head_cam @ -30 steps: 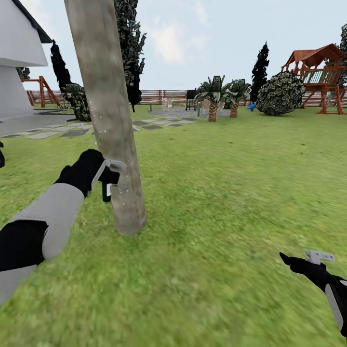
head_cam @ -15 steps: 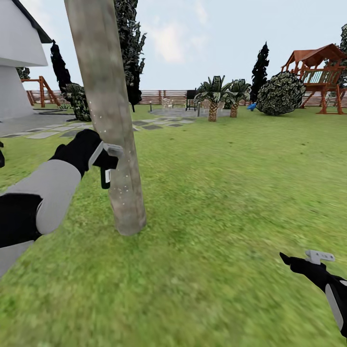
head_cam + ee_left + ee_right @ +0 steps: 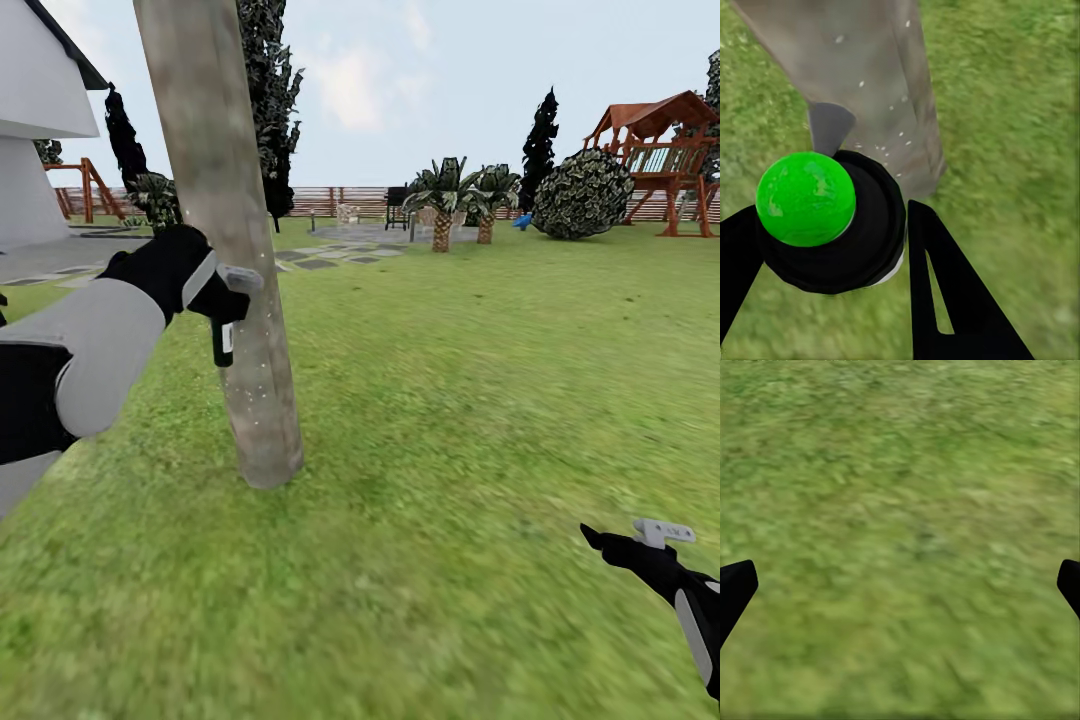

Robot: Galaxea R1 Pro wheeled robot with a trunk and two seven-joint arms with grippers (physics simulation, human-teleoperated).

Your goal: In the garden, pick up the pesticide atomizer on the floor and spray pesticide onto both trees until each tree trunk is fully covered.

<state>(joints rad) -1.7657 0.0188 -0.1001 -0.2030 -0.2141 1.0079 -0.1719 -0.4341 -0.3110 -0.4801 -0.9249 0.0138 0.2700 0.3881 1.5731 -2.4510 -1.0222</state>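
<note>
my left gripper (image 3: 222,300) is clamped on the pesticide atomizer (image 3: 221,343), holding it just beside the tree trunk (image 3: 225,240), with the black bottle hanging below my fingers and the pale grey trigger head pointing at the bark. in the left wrist view the atomizer (image 3: 832,221) sits between my two black fingers (image 3: 952,300), a round black body with a bright green dome on top.

i judge it light, stiff and smooth-sided: a hard plastic bottle that won't give under pressure but could twist or slip if i loosen. the round body is the sensible place to hold, so the nozzle can face the wood, and that is where i seem to have it.

the trunk is a thick, straight, slightly leaning column, beige-grey with dull brownish blotches. small white specks dot the bark near the nozzle, probably spray. the floor (image 3: 450,420) is blurry green grass, soft-looking and even.

my right gripper (image 3: 655,535) hangs low over the grass with nothing in it; its dark fingertips (image 3: 735,589) stand far apart at the frame edges of the right wrist view.
</note>
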